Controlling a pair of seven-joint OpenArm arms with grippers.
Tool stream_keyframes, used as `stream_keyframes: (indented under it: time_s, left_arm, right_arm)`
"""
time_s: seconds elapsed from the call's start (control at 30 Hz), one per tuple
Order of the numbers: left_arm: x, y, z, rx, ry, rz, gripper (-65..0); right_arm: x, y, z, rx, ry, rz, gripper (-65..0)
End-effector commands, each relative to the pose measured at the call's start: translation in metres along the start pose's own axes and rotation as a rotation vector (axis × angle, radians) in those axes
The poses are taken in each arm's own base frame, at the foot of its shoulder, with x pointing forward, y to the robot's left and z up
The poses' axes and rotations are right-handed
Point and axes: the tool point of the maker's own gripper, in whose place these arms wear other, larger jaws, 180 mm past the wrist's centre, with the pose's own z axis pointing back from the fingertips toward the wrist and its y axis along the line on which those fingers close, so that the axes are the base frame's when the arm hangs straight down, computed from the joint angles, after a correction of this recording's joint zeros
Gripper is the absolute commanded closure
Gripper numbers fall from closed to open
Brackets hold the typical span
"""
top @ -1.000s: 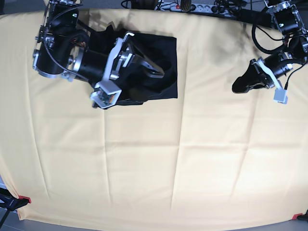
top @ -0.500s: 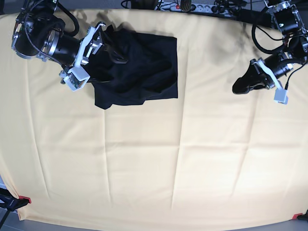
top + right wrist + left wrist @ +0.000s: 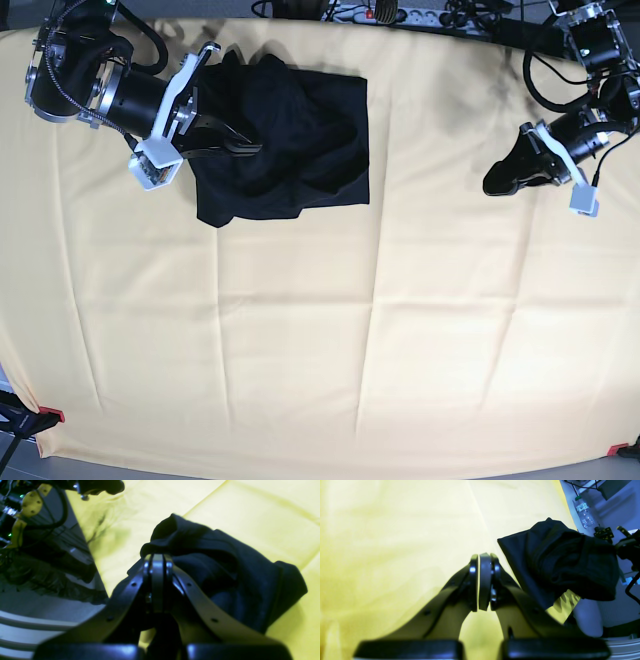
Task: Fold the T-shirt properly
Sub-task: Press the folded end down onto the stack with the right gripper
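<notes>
A: We find the T-shirt [image 3: 290, 140] at eleven o'clock on the yellow tablecloth [image 3: 330, 330], soft black fabric bunched into rumpled folds, its right edge straight, its lower-left corner sagging.

B: We note the right gripper [image 3: 245, 148] above the shirt's left half, tips pressed together with cloth between them. The left gripper [image 3: 497, 182] sits at two o'clock, well apart from the shirt, closed on nothing.

A: The creased cloth from three round to nine o'clock lies free. We read no lettering on the shirt.
</notes>
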Motion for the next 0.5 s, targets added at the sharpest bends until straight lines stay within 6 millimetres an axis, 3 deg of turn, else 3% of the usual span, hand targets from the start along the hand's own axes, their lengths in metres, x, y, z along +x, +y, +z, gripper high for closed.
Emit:
stream_keyframes:
  time_s: [0.0,0.2,0.33,0.47]
  left_arm:
    - [0.013,-0.004,0.003,-0.014,-0.033,-0.031,-3.0]
    - [0.015,-0.004,0.003,-0.015,-0.042,-0.03,-3.0]
    - [0.015,-0.004,0.003,-0.016,-0.042,-0.03,-3.1]
    - [0.015,-0.004,0.003,-0.016,-0.042,-0.03,-3.0]
  right_arm:
    - [0.01,0.01,0.003,0.04,-0.052,0.004,0.0]
    - [0.001,0.048,0.004,0.199,-0.073,-0.098,0.0]
    - [-0.01,0.077,-0.01,0.304,-0.027,-0.116,0.0]
    - [-0.024,0.093,-0.031,0.321,0.042,-0.073,0.0]
